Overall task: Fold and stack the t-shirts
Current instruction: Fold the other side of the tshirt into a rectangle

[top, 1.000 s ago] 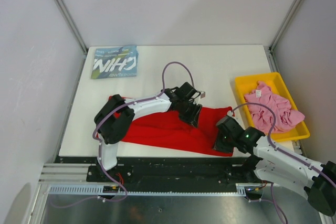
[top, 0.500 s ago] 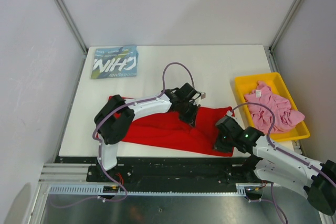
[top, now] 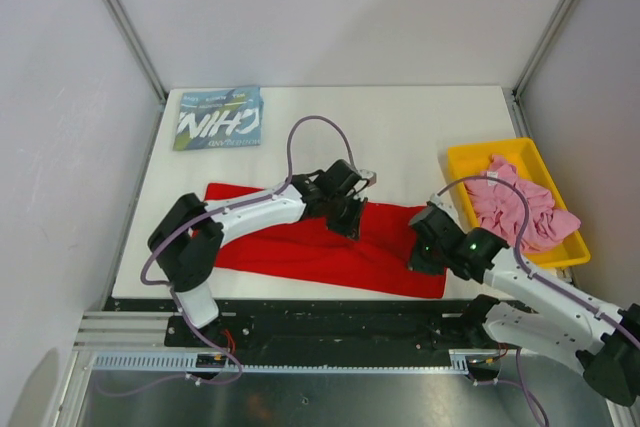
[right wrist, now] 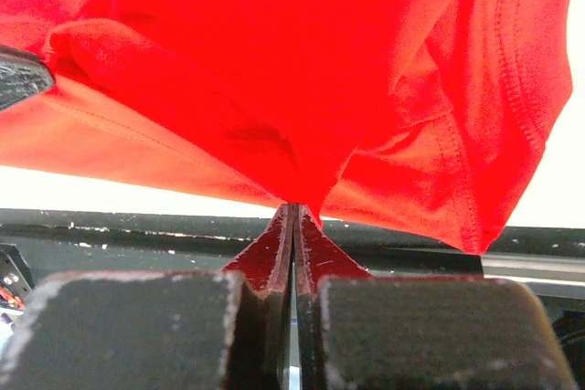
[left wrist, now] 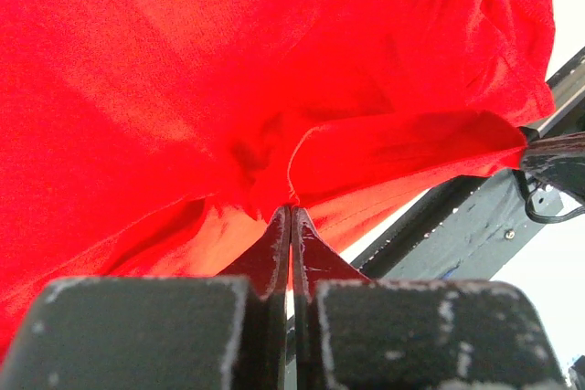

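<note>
The red t-shirt (top: 300,247) lies as a long band across the near part of the white table (top: 400,137). My left gripper (top: 345,222) is shut on a fold near its middle; the left wrist view shows red cloth (left wrist: 228,89) pinched at the tips (left wrist: 292,207). My right gripper (top: 422,252) is shut on the shirt's right end, cloth (right wrist: 302,70) bunched at its tips (right wrist: 294,207). A folded blue t-shirt (top: 220,119) with white letters lies at the far left corner. The pink t-shirt (top: 520,209) sits crumpled in the yellow tray (top: 465,162).
The yellow tray stands at the table's right edge, close to my right arm. Grey walls and metal posts enclose the table. A black rail (top: 330,322) runs along the near edge by the arm bases.
Both grippers have shut on the red shirt. The left arm has risen a little and shifted slightly left; the shirt's left part now lies uncovered and the right gripper has drawn its end up.
</note>
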